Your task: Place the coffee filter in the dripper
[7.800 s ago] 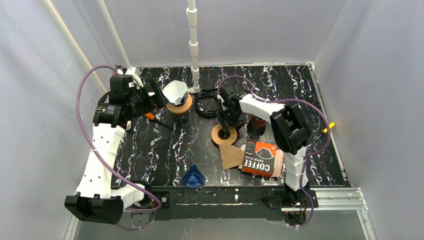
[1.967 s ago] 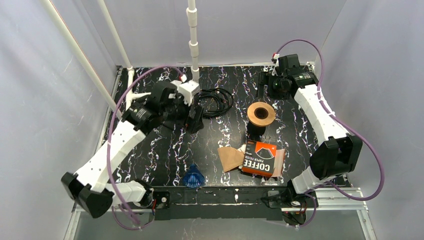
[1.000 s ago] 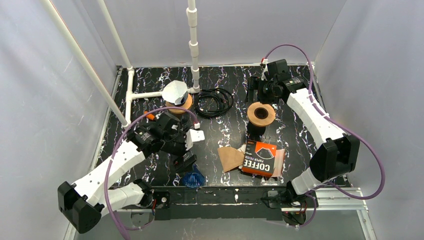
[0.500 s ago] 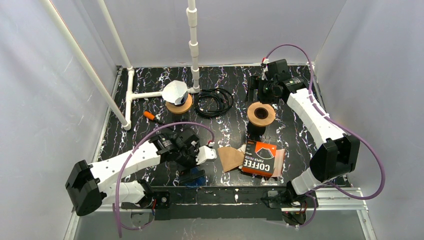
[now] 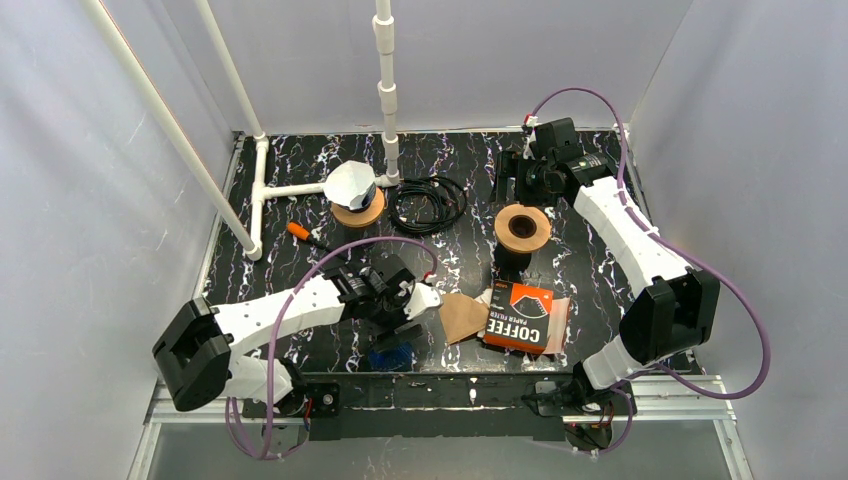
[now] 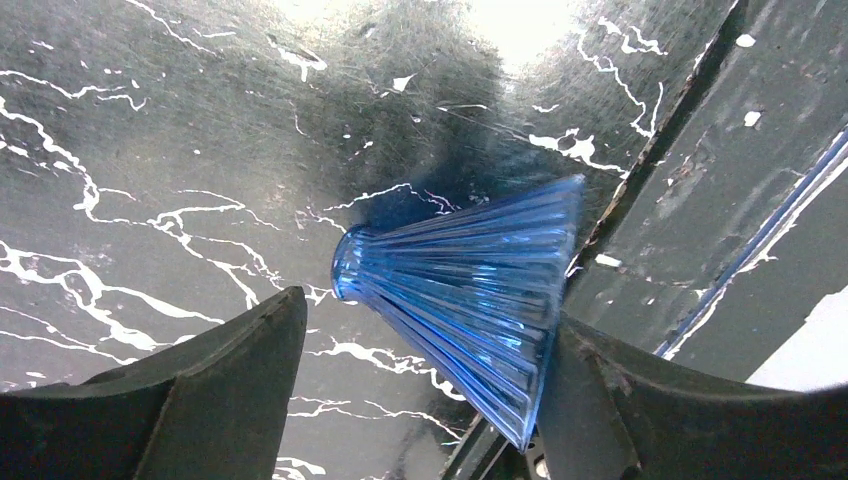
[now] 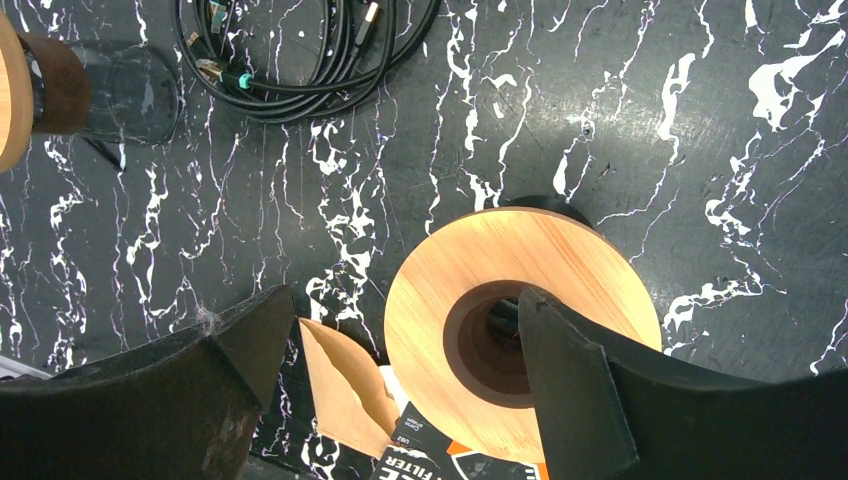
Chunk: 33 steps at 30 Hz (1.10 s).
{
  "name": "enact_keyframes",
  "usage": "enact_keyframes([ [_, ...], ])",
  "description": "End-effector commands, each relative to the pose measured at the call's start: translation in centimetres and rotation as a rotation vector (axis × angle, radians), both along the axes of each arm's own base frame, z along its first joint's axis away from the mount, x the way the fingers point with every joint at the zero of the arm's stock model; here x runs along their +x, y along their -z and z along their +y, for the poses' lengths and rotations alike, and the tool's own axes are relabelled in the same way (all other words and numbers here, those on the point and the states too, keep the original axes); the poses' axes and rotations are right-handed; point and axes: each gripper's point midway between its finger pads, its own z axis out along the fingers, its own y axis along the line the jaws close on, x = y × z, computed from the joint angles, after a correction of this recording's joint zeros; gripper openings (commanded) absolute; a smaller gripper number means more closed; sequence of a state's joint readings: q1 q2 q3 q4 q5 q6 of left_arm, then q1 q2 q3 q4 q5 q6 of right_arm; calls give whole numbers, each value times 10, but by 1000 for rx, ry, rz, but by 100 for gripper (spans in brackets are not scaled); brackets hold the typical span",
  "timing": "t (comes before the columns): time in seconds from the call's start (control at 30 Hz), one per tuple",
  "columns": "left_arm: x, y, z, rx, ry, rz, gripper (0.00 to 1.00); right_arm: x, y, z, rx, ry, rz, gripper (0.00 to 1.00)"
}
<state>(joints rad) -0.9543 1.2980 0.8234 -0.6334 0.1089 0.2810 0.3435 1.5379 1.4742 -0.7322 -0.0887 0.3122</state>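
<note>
- Coffee filter (image 5: pixel 460 316) and blue dripper (image 5: pixel 392 352) are both lying on the biggest thing, a black table (image 5: pixel 440 260) with white streaks.
- White pipes (image 5: pixel 385 90) are standing up at the back and the left of the table.
- The right arm is reaching to the back right. Its right gripper (image 7: pixel 405 300) is hanging high above a wooden ring stand (image 7: pixel 590 290), with its fingers spread wide and nothing between them.
- The left arm is bending low across the front. Its left gripper (image 6: pixel 425 318) is pointing down at the dripper with its fingers spread wide, one on each side of it. I cannot tell if they are touching it.
- An orange and black box (image 5: pixel 522 317) with the word COFFEE on it is lying near the front, just in front of the ring stand.
- A coil of black cable (image 5: pixel 425 203) is lying at the back middle.
- A second wooden stand (image 5: pixel 358 208) is sitting left of the cable, with a white paper cone (image 5: pixel 352 183) in its top.
- The brown coffee filter is lying flat, touching the left side of the box and just right of the left wrist.
- The dripper is lying on its side close to the front edge, its wide mouth facing that edge.
- A small orange-handled tool (image 5: pixel 300 233) is lying at the left.
</note>
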Motion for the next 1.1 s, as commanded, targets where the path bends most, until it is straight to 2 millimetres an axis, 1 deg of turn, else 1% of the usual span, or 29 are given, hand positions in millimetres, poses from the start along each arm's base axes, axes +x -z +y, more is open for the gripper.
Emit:
enact_keyframes([
  [0.0,2,1,-1,-6,-18,-18,69,0,-21,4,33,-2,-68,91],
  [0.13,3,-1,-1,-10,-14,-26,61,0,-21,4,35,-4,-67,91],
  [0.23,1,-2,-1,-21,-2,-21,57,1,-21,5,38,-7,-66,91],
  [0.3,-1,-3,-1,-26,4,-16,51,1,-21,5,40,-8,-66,90],
  [0.43,-4,-4,1,-21,8,-6,45,1,-21,6,43,-11,-64,90],
  [0.7,3,-14,1,-15,0,-36,43,4,-25,9,51,-14,-70,90],
  [0.87,2,-20,0,-23,16,-38,35,4,-26,9,54,-16,-71,89],
  [0.93,1,-21,-1,-26,16,-30,28,4,-26,10,55,-16,-69,89],
  [1.07,0,-23,-2,-29,1,-22,25,5,-27,10,56,-17,-73,89],
])
